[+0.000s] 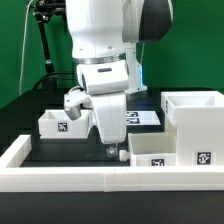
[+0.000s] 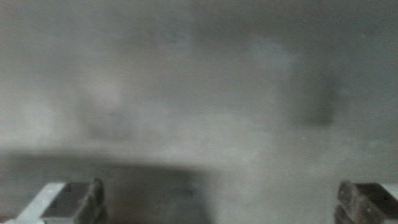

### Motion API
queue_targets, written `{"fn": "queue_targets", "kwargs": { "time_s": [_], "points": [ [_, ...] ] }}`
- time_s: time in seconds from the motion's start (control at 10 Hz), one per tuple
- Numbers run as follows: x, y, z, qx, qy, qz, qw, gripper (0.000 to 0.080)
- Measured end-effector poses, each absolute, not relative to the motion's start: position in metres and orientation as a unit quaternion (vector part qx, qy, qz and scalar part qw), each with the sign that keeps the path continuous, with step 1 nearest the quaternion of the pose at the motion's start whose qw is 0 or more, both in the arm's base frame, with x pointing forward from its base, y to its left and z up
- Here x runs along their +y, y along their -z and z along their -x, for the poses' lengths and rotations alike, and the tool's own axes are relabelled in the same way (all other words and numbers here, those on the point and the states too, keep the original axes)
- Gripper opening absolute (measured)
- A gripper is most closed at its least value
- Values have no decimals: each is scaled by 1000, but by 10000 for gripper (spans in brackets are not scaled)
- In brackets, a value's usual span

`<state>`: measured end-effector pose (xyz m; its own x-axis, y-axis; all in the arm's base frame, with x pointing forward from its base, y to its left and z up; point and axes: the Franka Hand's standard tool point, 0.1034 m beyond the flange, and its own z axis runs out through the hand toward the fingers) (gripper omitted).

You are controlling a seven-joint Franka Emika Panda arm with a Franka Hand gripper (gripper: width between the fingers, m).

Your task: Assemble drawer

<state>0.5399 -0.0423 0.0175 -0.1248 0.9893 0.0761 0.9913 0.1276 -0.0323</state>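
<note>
My gripper (image 1: 113,150) hangs low over the dark table, fingers pointing down, just beside a white drawer part (image 1: 155,150) toward the exterior view's right. A small white drawer box (image 1: 57,125) with a marker tag sits toward the exterior view's left. A larger white drawer box (image 1: 196,118) stands at the exterior view's right. In the wrist view the gripper (image 2: 217,203) has its two fingertips (image 2: 64,202) far apart, with only blurred grey between them. I see nothing held.
A white raised border (image 1: 60,165) runs along the front of the table. The marker board (image 1: 145,118) lies flat behind the arm. A black stand (image 1: 42,45) rises at the back on the exterior view's left.
</note>
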Motion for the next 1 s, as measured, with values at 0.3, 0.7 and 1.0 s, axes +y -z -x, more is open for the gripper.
{"fn": "queue_targets", "kwargs": {
  "time_s": [0.3,0.7,1.0],
  "points": [
    [-22,-19,-542,-742,10,669,40,649],
    [7,-20,-543,-718,11,695,43,649],
    [21,-22,-546,-712,13,701,42,649]
  ]
}}
